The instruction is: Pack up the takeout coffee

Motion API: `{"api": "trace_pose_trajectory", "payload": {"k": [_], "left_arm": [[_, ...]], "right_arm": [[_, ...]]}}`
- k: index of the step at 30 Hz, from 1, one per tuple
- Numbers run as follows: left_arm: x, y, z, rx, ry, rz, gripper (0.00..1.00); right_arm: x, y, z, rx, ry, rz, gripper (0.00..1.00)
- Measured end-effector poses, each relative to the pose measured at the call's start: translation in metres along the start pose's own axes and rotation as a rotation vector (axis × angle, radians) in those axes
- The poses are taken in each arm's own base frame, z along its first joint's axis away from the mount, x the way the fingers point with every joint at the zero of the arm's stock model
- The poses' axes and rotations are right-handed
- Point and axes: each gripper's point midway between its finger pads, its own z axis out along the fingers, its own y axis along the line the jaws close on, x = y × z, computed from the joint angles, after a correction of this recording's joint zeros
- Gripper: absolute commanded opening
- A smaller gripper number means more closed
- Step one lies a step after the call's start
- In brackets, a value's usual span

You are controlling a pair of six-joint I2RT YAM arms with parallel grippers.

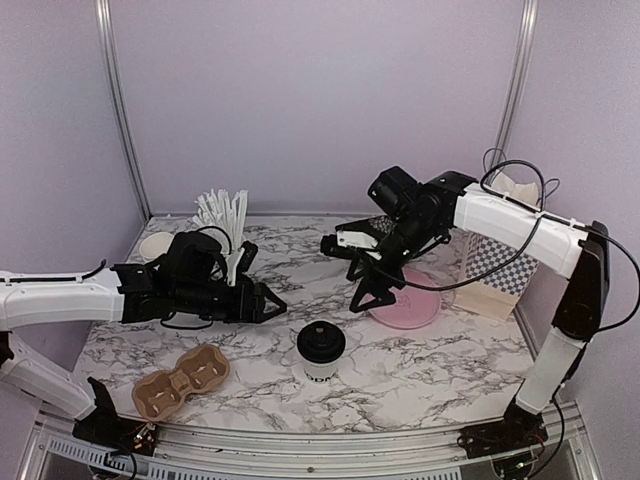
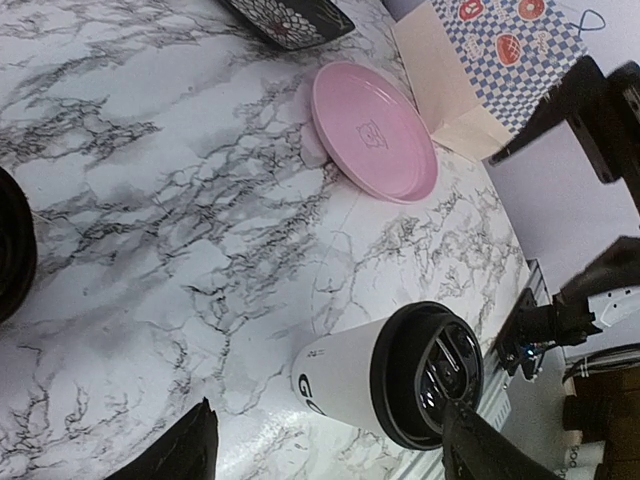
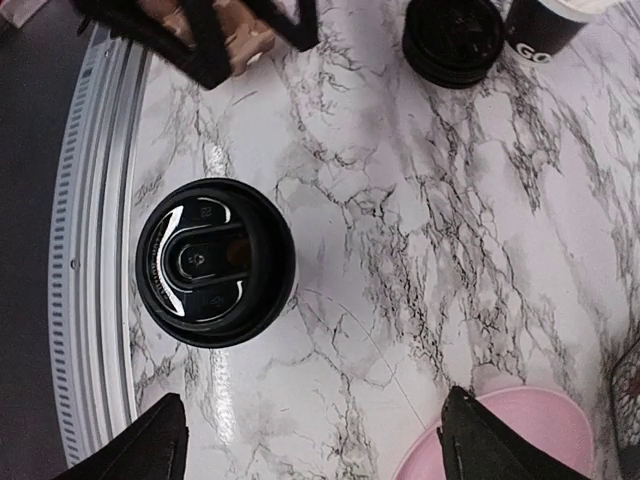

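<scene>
The coffee cup [image 1: 321, 352] stands upright on the bench [image 1: 450, 350], just right of the cardboard carrier [image 1: 180, 383]. My left hand [image 1: 272, 305] hangs behind the carrier. My right hand [image 1: 368, 298] is farther right of the carrier, beyond the cup. Both are spread wide and hold nothing.

I judge the cup to be light paper with a thin wall that would dent under a hard squeeze. If it is full, it will be heavier and could slosh. The black lid [image 3: 215, 262] looks only pressed on, so I would not lift by it. I would grip the white wall below the lid's rim, gently, and keep the cup level.

My right wrist view looks straight down on the lid and shows its sip flap, but not the cup's side. My left wrist view shows the side with black lettering, plus the pink plate [image 2: 375, 130] and paper bag [image 2: 480, 70]. Only the top view shows the whole carrier.
</scene>
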Motion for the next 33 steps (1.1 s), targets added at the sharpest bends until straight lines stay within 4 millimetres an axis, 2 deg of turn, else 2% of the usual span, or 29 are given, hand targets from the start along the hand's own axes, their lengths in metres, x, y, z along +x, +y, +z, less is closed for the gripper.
{"api": "trace_pose_trajectory", "payload": {"k": [2,4,7,10,17,24,29,33], "left_arm": [[0.009,-0.006,0.006,0.031,0.04,-0.013,0.79],[0.017,-0.011,0.013,0.05,0.081,-0.018,0.79],[0.03,-0.014,0.024,0.065,0.132,-0.023,0.78],[0.037,-0.018,0.033,0.083,0.165,-0.024,0.76],[0.043,-0.021,0.046,0.107,0.196,-0.025,0.71],[0.047,-0.019,0.053,0.113,0.211,-0.028,0.65],[0.047,-0.021,0.058,0.126,0.215,-0.025,0.62],[0.047,-0.022,0.059,0.136,0.216,-0.023,0.6]], "right_arm": [[0.012,-0.011,-0.004,-0.01,-0.037,0.095,0.74],[0.031,-0.015,0.003,-0.046,-0.049,0.192,0.73],[0.059,-0.005,0.024,-0.146,-0.033,0.327,0.72],[0.072,0.009,0.04,-0.251,-0.031,0.415,0.72],[0.066,0.019,0.054,-0.394,-0.084,0.488,0.74],[0.052,0.015,0.058,-0.446,-0.115,0.501,0.77],[0.045,0.009,0.062,-0.449,-0.118,0.496,0.73],[0.049,0.009,0.069,-0.46,-0.097,0.523,0.69]]}}
